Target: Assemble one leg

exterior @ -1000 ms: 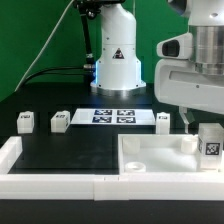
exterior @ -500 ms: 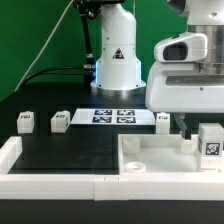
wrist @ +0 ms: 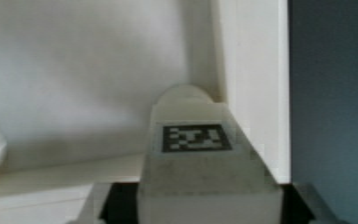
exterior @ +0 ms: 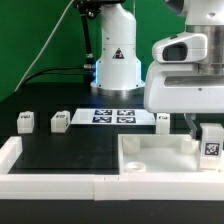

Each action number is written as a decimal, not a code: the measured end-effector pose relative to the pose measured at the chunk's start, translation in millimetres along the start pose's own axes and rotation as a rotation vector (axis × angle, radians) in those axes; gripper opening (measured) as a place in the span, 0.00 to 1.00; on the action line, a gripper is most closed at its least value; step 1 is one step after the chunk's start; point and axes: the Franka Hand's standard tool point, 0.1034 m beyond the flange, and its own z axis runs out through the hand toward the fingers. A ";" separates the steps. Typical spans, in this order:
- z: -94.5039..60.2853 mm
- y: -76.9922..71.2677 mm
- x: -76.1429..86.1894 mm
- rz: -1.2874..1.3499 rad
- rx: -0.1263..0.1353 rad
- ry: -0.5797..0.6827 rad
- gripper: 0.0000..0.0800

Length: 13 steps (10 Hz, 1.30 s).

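- We hold our pincer (exterior: 203, 131) low over the white panel (exterior: 150, 156), near its edge on the exterior view's right; the big housing hides most of it.
- In the wrist view a tagged leg (wrist: 195, 150) sits right between our fingers and looks clamped there, so we judge the pincer closed on it.
- In the exterior view that same leg (exterior: 211, 143) shows just below the pincer, touching or nearly touching the panel.
- Three more legs (exterior: 59, 121) stand on the dark surface (exterior: 60, 155) well away from the pincer, beside the marker board (exterior: 113, 116).
- We cannot see a corner hole under the leg, so misalignment is our chief worry: pressing down off-centre could jam the peg or shove the panel.
- A shallow grip could let the leg tilt or slip.
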 end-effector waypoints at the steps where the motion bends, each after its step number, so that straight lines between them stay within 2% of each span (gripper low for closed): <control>1: -0.2 -0.4 0.1 0.075 0.000 0.003 0.36; 6: 1.2 2.5 0.8 0.743 0.020 0.019 0.36; 7: 1.8 3.1 0.9 0.924 0.031 0.015 0.37; 8: 2.0 2.5 0.4 1.109 0.031 0.022 0.37; 11: 1.9 3.5 0.3 1.354 0.039 0.011 0.37; 13: 2.2 2.6 0.0 1.383 0.039 0.010 0.37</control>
